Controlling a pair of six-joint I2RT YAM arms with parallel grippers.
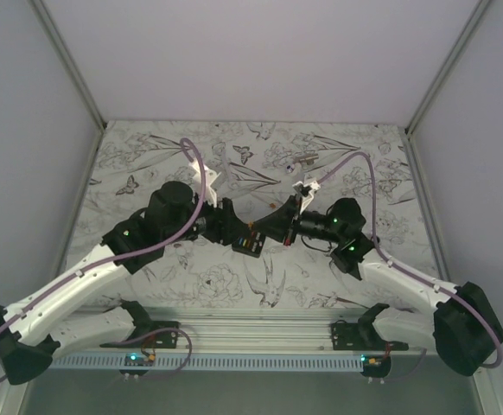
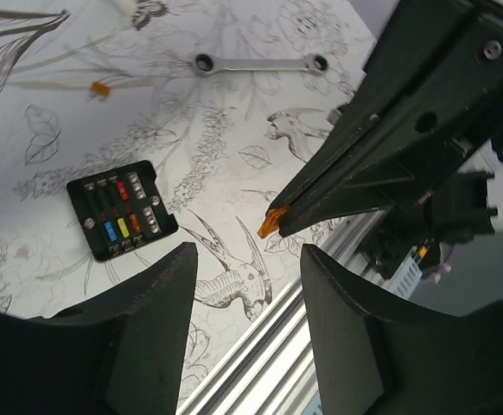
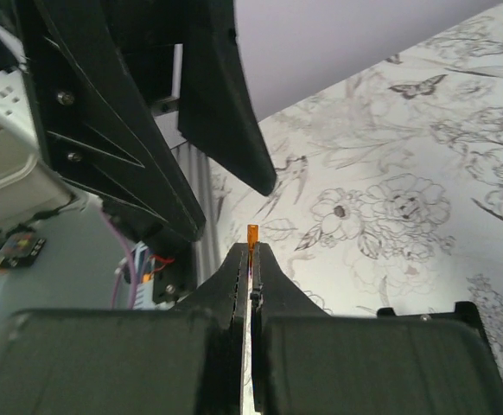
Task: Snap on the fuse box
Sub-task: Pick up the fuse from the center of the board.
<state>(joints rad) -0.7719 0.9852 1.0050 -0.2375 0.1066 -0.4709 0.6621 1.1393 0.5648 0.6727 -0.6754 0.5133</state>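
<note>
One fuse box lies flat on the bench. It is a small black square with two rows of tiny fuses on its upturned face, red, blue, yellow and orange among them. In the left wrist view it sits just beyond the left-hand finger of the left tool, apart from it, with nothing touching it. From above, the box shows near the middle of the bench, low between the two arms whose ends meet over it, and it is partly covered by them.

The left tool stands open. Its two black fingers are spread, with only bench and rail showing in the gap, and it holds nothing. The right tool is closed, its fingers pressed together on a small orange fuse whose end sticks out past the tips. In the left wrist view that tool reaches in from the right at a tilt. The orange fuse at its tip is above the bench, to the right of the box and clear of it.

Farther back on the bench lies a silver wrench with a ring at each end. To its left, apart from it, is a small orange part. A white part is cut off by the top edge. The bench cover is printed with grey line drawings of flowers, birds and butterflies. An aluminium rail runs along the near edge.
</note>
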